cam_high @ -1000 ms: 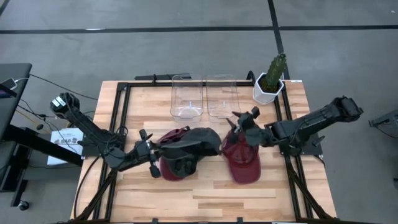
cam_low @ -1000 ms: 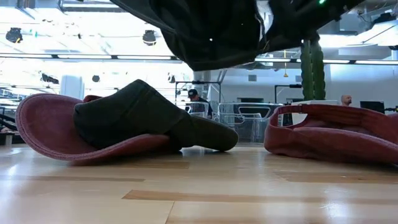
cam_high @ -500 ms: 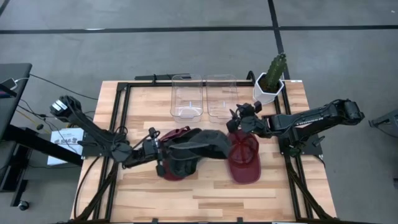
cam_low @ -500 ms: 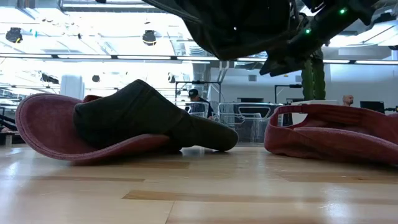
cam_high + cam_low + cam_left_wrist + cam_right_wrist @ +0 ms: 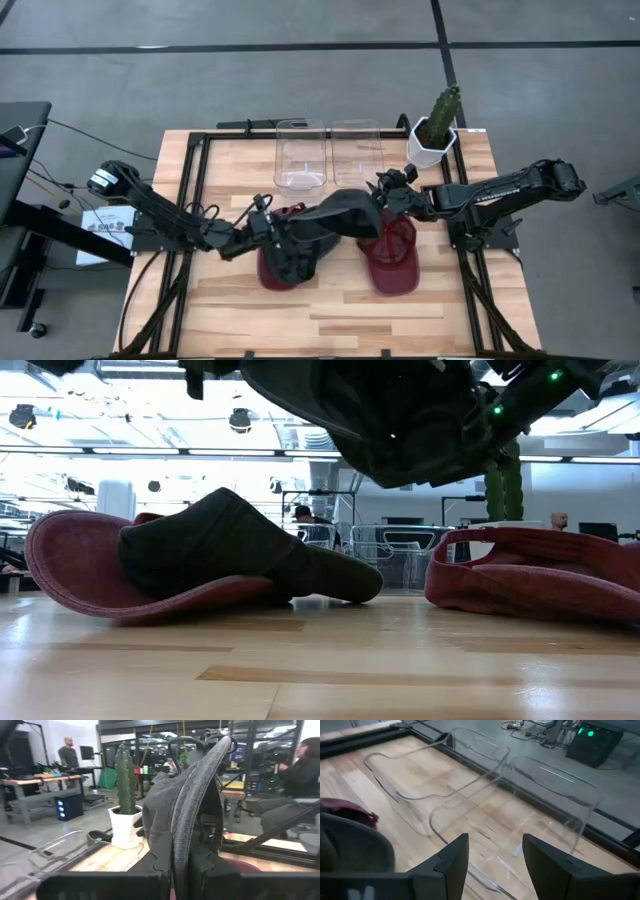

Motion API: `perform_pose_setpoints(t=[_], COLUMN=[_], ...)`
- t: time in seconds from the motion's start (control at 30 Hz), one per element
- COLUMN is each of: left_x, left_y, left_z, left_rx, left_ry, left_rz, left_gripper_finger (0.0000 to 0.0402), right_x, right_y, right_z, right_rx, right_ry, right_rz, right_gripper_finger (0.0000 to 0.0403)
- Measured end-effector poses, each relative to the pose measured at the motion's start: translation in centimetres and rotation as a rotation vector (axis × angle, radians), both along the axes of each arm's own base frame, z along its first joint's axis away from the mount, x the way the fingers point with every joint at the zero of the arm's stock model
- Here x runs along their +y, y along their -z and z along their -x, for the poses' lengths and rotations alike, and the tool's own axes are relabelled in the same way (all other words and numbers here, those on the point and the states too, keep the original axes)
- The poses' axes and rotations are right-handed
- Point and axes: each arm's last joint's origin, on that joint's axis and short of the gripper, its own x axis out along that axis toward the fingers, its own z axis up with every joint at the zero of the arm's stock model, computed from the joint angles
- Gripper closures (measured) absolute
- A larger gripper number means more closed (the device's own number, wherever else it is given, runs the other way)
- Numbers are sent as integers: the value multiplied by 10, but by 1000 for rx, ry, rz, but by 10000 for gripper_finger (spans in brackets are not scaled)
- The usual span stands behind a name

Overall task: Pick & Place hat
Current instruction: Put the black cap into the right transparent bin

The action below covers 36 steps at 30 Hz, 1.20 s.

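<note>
The left gripper point(image 5: 272, 226) reaches in over the middle of the desk point(image 5: 240, 165), its jaws closed tight on the edge of a dark grey hat point(image 5: 335, 217). In the left wrist view that hat's point(image 5: 192, 815) fabric runs edge-on straight up out of the clamped jaws and fills the centre of the view. The hat hangs in the air, stretched from the left gripper toward the right side of the desk; from the low view it point(image 5: 385, 415) is clear of the wood.

The right gripper point(image 5: 392, 193) sits at the far end of the lifted hat, beside its raised crown. Its jaws stand apart with nothing between them; in the right wrist view the hat point(image 5: 352, 847) shows only at the side of the open fingers point(image 5: 451, 857), outside the gap.

Beneath the lifted hat a dark red hat point(image 5: 278, 268) lies on the desk with another dark hat point(image 5: 220, 545) resting on it. A second red hat point(image 5: 392, 262) lies just to the right. Two clear plastic bins point(image 5: 300, 155) stand side by side at the back of the desk, near a potted cactus point(image 5: 436, 125).
</note>
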Motion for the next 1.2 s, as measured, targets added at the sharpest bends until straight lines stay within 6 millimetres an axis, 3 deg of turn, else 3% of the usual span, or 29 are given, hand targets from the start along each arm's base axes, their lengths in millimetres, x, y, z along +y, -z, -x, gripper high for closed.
perform_pose_setpoints(t=[0.47, 0.67, 1.2], left_x=[32, 34, 32], left_y=[23, 26, 28], left_z=[-29, -35, -35], left_rx=[-19, -84, -100], left_ry=[96, 154, 176], left_rz=[141, 156, 147], left_gripper_finger=[380, 380, 380], right_x=[3, 2, -26], right_y=[-7, -7, 27], right_z=[-5, -5, -39], right_rx=[-121, -139, -39], right_ry=[4, 17, 165], right_rz=[-30, -46, -70], right_gripper_finger=[223, 224, 227])
